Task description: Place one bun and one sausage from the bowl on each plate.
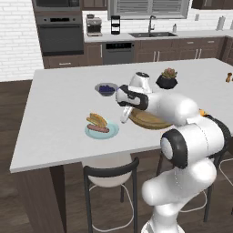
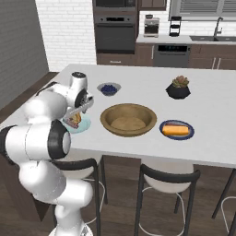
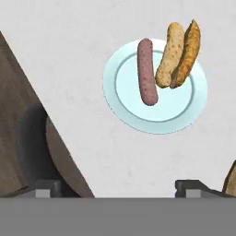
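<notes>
1. The gripper (image 3: 118, 186) is open and empty, fingertips spread wide in the hand view, hovering over the counter (image 1: 59, 113) between the pale plate (image 3: 133, 117) and the bowl (image 2: 127, 119).
2. The pale plate carries a sausage (image 3: 147, 71) and a bun (image 3: 179, 54) side by side, long axes parallel, the bun overhanging the rim.
3. The navy plate (image 2: 177, 129) across the bowl also holds a bun (image 2: 175, 130); any sausage there is unclear.
4. The bowl looks empty, so the task appears nearly or fully done.
5. The pale plate lies just ahead of the fingertips; a straight retreat upward should clear both.
</notes>
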You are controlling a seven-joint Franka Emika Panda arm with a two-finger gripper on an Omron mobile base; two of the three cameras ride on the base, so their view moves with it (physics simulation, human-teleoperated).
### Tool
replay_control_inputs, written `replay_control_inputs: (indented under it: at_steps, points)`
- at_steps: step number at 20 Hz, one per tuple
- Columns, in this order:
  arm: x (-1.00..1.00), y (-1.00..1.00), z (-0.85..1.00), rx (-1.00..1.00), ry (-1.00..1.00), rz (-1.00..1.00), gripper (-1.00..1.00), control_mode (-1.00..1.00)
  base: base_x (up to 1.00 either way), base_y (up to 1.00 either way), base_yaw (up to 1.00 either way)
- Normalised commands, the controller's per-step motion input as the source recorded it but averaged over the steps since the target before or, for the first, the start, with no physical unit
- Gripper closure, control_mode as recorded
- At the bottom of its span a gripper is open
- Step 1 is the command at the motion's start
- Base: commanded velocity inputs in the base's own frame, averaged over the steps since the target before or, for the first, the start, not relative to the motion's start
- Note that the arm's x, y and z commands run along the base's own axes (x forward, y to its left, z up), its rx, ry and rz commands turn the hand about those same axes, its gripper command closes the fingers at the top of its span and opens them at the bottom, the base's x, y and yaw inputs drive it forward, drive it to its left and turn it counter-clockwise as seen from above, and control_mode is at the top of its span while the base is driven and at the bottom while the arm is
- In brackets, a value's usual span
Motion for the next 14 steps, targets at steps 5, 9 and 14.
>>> replay_control_inputs:
  at_steps: [5, 9, 14]
  points:
    - [-1.00, 0.03, 1.00, 0.00, -0.40, 0.03, -1.00, -1.00, 0.00, 0.00, 0.00]
    - [-1.00, 0.31, 1.00, -0.04, -0.45, 0.18, -1.00, -1.00, 0.00, 0.00, 0.00]
    - [-1.00, 0.34, 1.00, -0.08, -0.67, 0.12, -1.00, -1.00, 0.00, 0.00, 0.00]
